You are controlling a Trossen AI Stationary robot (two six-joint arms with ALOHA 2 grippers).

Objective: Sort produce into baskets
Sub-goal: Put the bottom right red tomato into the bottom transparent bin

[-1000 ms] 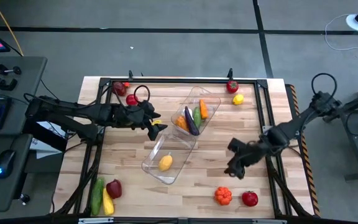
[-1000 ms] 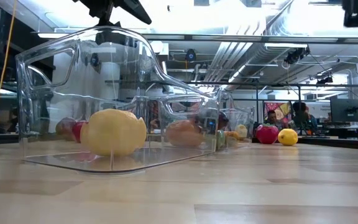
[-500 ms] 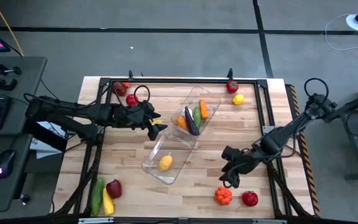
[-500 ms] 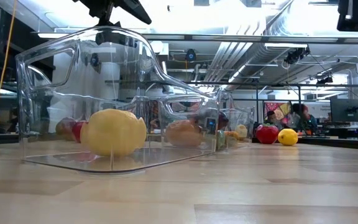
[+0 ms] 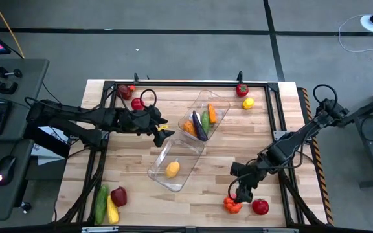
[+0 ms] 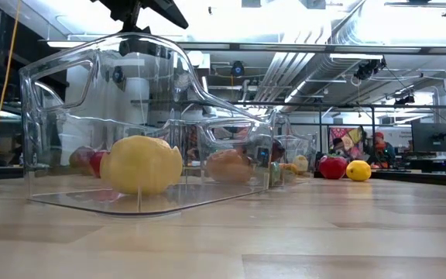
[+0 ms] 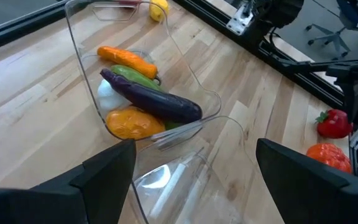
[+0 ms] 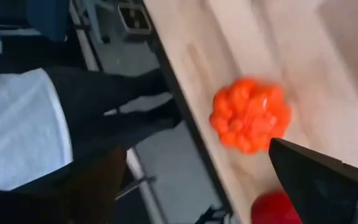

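**Reaching for the pumpkin near the surface's edge**

Hovering in the high view, the right pincer (image 5: 239, 194) sits just above the orange pumpkin (image 5: 232, 204), close to the near edge toward the right corner, a red tomato (image 5: 259, 206) just beside it. Its fingers are spread. The left pincer (image 5: 162, 134) waits spread wide over the middle, between the two clear baskets (image 5: 220, 107).

The low view shows one yellow fruit (image 6: 143, 163) in the closer basket (image 6: 53, 70).

The left wrist view shows eggplant (image 7: 157, 102), carrot (image 7: 127, 60) and other vegetables in the farther basket.

In the right wrist view the pumpkin (image 8: 251, 114) lies right by the surface's edge — a glancing touch could, I judge, roll it off, or knock the tomato.
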